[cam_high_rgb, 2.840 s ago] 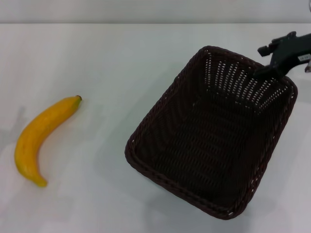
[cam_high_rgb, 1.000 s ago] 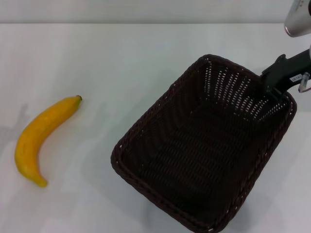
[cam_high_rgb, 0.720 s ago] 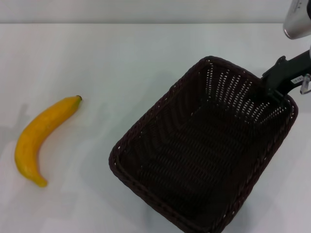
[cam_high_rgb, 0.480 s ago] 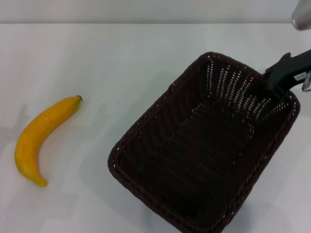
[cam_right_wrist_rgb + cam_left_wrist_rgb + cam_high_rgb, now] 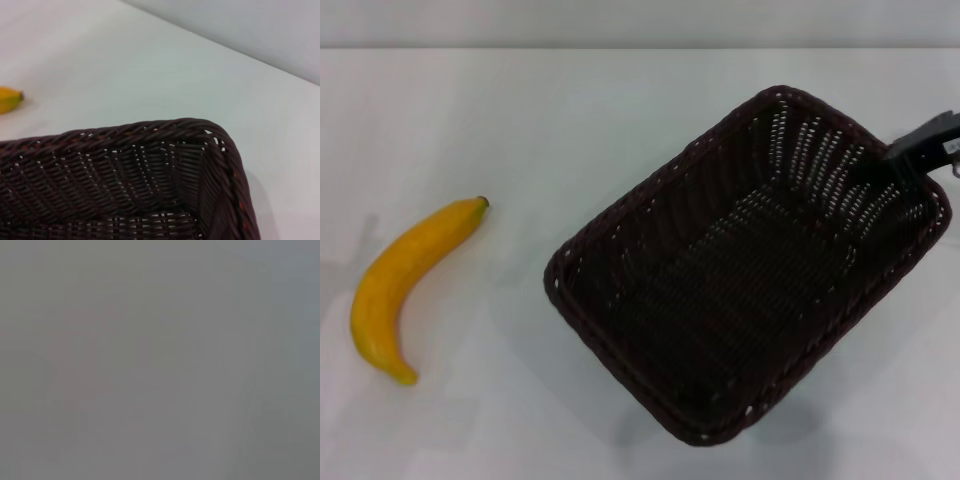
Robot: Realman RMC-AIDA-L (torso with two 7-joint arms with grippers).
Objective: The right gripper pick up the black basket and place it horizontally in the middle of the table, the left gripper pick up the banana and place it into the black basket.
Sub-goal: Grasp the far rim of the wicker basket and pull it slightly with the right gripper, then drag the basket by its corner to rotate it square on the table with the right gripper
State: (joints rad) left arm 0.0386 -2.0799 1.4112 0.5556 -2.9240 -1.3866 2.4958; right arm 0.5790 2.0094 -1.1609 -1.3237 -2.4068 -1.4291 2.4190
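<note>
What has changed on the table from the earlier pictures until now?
The black basket has turned: its near end swung toward the robot's left and the middle of the table, so it lies more level across the view. The right gripper, at the basket's far right rim, has moved outward to the right edge of the head view. The banana has not moved, and the left gripper is not in view.
</note>
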